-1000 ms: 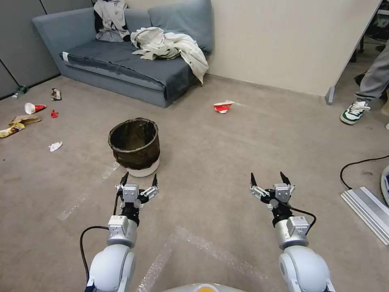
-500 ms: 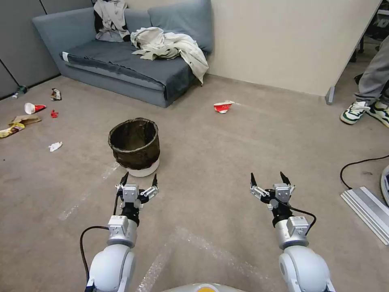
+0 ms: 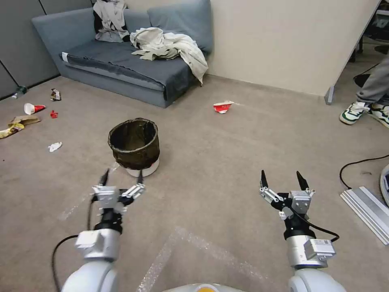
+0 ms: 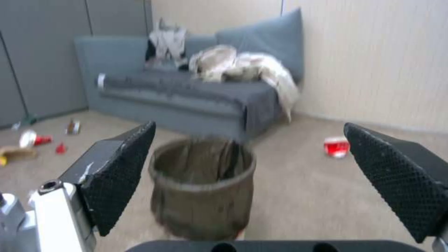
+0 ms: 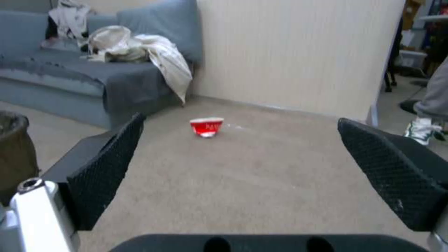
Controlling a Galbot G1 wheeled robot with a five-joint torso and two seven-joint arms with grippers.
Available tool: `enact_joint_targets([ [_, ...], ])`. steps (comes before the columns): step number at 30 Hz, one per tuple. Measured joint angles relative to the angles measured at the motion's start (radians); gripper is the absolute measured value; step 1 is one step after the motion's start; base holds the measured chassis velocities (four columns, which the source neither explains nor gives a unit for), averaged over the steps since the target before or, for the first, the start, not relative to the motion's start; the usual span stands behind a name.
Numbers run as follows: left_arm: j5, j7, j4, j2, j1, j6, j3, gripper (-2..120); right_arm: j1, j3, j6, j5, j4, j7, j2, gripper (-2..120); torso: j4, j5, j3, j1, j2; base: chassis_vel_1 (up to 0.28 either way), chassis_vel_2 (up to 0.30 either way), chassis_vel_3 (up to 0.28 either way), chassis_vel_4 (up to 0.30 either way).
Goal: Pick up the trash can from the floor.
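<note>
While trash can (image 3: pixel 134 147) stands bag-lined on floor (image 3: pixel 210 146); left gripper (image 3: pixel 121 177) near, fingers apart; right gripper (image 3: pixel 282 179) likewise.

Trash can (image 3: pixel 135 147): small round white bin, dark brown-black translucent bag folded over rim, white base showing at bottom. Upright, mouth open, looks empty. Stands on floor (image 3: pixel 210 162), beige-brown short-pile carpet with faint pale tape marks, one mark just beside the can's base. Well out from the floor's edges.
</note>
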Motion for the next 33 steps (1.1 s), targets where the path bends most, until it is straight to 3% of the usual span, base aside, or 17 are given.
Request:
enact_joint_targets([
  [12, 0.01, -0.005, 0.052, 0.006, 0.001, 0.041, -0.015, 100, 0.011, 0.007, 0.016, 0.018, -0.025, 0.005, -0.002, 100, -0.0002, 0.0005, 0.0, 0.0, 0.0, 0.0, 0.0, 0.0, 0.0],
  [33, 0.04, -0.004, 0.055, 0.003, 0.002, 0.044, -0.013, 100, 0.03, 0.009, 0.006, 0.019, -0.042, 0.005, -0.012, 100, -0.0001, 0.0006, 0.0, 0.0, 0.0, 0.035, 0.032, 0.034, 0.035],
])
